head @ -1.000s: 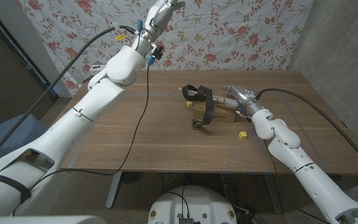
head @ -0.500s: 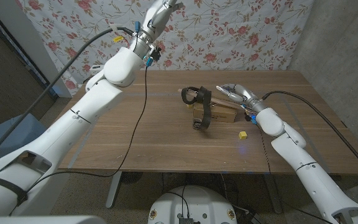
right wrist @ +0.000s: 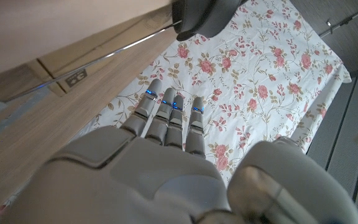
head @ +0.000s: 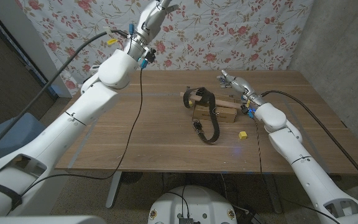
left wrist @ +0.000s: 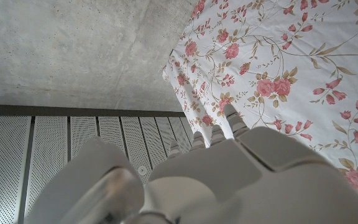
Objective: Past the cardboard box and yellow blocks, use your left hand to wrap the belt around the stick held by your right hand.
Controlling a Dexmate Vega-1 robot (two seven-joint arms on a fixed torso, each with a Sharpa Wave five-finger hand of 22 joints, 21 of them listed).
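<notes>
Backing the wooden table (head: 166, 134) hangs a floral curtain (head: 229, 31); both hands are open and empty.

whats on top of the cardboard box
The black belt drapes over the cardboard box, wound round a stick at its far left end. The box top under the belt is hidden.

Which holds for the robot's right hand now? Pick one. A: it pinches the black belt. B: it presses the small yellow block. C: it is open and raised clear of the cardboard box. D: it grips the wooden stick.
C: the right hand hangs open beyond the brown cardboard box, its fingers straight and holding nothing.
</notes>
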